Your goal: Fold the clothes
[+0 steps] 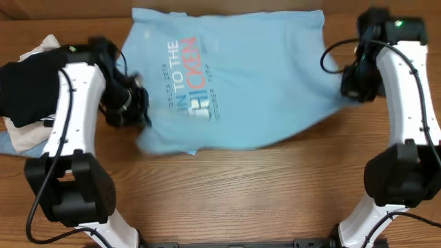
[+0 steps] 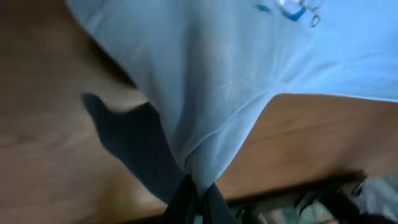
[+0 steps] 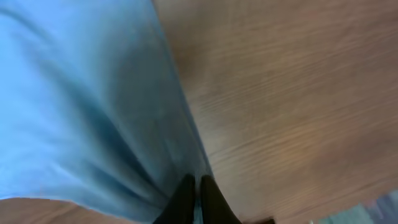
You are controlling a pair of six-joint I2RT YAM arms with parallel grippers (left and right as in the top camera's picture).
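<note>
Far left: a black garment (image 1: 24,79) lies on a beige garment (image 1: 24,138), just beside the left arm (image 1: 69,103) and apart from the shirt (image 1: 227,83). This pile is the only obstruction. A wide swing of the left arm could drag it.

Left fingers (image 2: 186,202): closed on a bunched edge of the shirt, with the cloth pinched between them above the table (image 1: 275,200).

Shirt: lies at the centre of the table, print side up, drawn out between the two grips. Its near edge sags and ripples. Judged light, soft and limp, so it drapes from any held point and creases readily. Take hold at hems or corners, with both sides level and under slight tension.

Right fingers (image 3: 207,199): closed on the shirt's right edge, with the cloth gathered into them.
</note>
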